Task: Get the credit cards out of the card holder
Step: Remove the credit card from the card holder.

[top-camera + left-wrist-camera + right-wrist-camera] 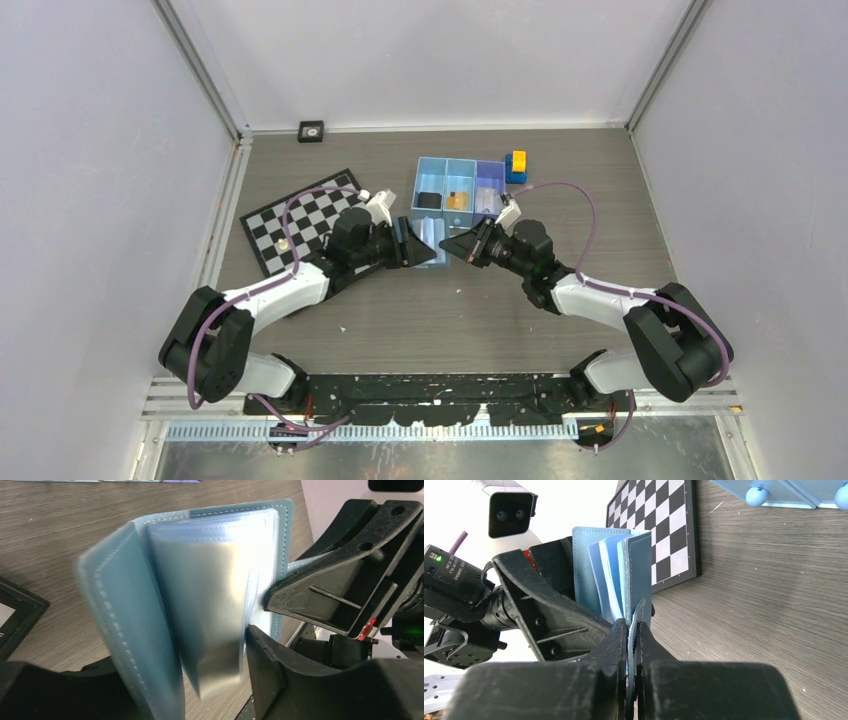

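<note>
The blue card holder hangs open above the table's middle, between both grippers. My right gripper is shut on the edge of one blue cover. My left gripper stands open, with the holder's other cover and clear sleeves between its fingers. The sleeves are blurred, and no card shows in them. A tan-brown credit card lies in the blue tray's middle compartment. A pale one lies in the right compartment.
The three-compartment blue tray stands just behind the grippers, with a black item in its left compartment. Yellow-and-blue blocks sit at its right end. A checkerboard lies at the left, under the left arm. Walls close three sides.
</note>
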Controlling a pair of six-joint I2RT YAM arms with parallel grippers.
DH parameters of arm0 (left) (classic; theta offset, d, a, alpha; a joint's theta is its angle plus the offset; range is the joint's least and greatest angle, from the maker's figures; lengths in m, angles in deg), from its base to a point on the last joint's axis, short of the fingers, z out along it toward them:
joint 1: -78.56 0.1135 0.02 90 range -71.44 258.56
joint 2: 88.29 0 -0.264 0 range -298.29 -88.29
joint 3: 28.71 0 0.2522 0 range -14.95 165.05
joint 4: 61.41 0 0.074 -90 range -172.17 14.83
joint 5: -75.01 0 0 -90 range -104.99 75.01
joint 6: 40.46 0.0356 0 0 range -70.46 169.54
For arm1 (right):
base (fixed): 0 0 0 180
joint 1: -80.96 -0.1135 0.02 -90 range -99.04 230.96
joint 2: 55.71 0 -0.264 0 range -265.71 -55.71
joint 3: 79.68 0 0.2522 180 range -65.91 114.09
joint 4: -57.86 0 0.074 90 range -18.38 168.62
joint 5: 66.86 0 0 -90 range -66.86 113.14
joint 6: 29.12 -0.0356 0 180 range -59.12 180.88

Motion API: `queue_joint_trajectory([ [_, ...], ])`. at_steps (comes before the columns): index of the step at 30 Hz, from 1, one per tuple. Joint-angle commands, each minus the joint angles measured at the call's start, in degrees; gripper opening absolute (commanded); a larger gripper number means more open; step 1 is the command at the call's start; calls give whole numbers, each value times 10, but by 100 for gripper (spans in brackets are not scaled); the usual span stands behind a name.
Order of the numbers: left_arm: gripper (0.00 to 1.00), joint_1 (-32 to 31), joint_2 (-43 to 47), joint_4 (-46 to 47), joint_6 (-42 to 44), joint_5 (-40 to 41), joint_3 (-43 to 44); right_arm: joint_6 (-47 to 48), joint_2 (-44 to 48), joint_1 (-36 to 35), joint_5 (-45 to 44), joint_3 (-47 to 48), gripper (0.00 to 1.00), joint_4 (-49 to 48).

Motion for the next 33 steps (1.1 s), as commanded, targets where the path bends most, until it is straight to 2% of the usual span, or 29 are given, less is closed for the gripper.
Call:
queue_joint_trajectory([
  [1,50,1,-7,-6,12,17,18,-8,29,-6,21,19,0,-56],
  [3,42,1,-6,-7,12,20,17,-9,28,-6,22,18,2,-58],
  [7,30,1,-3,-7,13,22,15,-9,29,-6,21,17,16,-59],
  [12,25,1,2,10,6,6,10,-6,24,-6,17,21,44,-47],
  [15,25,2,9,27,2,-6,5,-6,17,-6,15,23,51,-43],
  [20,24,6,19,40,-6,-9,-5,-10,1,-6,17,29,41,-42],
  [22,24,7,21,43,-7,-13,-5,-10,0,-6,14,31,33,-35],
  [24,24,7,22,36,-7,-3,-4,-10,3,-6,7,31,19,-27],
  [31,24,29,45,-45,-10,82,-8,1,31,-6,-17,28,2,5],
  [33,26,38,48,-60,-14,93,-8,3,36,-6,-29,28,1,19],
])
